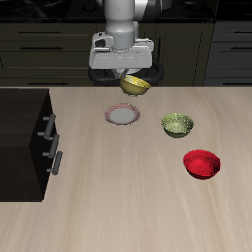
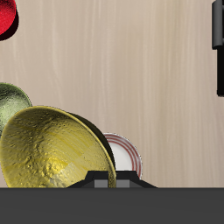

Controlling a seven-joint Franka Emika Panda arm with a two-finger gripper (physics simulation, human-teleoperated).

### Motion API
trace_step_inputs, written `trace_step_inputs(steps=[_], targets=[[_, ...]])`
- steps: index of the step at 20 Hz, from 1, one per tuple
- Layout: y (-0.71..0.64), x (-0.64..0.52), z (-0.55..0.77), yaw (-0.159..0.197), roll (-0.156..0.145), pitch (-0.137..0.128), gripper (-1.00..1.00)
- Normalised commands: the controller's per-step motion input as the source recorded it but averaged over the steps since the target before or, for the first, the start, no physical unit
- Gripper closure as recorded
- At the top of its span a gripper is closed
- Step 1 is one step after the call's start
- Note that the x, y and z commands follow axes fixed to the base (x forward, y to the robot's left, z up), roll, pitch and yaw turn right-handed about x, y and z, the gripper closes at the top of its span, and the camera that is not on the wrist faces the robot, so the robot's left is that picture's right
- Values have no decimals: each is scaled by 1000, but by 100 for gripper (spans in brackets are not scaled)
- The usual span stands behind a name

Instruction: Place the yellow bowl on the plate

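Here the table fills the exterior view; the gripper, upper centre, is pinching the yellow bowl by its rim, lifted and tilted. The plate lies just below it in frame, slightly left, so the bowl must come forward and down.

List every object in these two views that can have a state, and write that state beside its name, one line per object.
Two-finger gripper: shut on the bowl, raised above the table.
Bright yellow round bowl: held tilted in the air, not on the plate.
Small flat white plate with pinkish-red rim: on the table, nothing on it.
Olive-green round bowl: upright on the table, empty.
Red round bowl: upright on the table, empty.
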Motion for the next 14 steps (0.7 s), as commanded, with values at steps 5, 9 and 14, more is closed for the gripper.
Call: trace_step_inputs(steps=[5, 9, 14], targets=[[-27, -80, -68, -20, 3, 16, 100], [-35, -236, -48, -30, -13, -5, 100], [-24, -160, -16, -5, -2, 2, 100]])
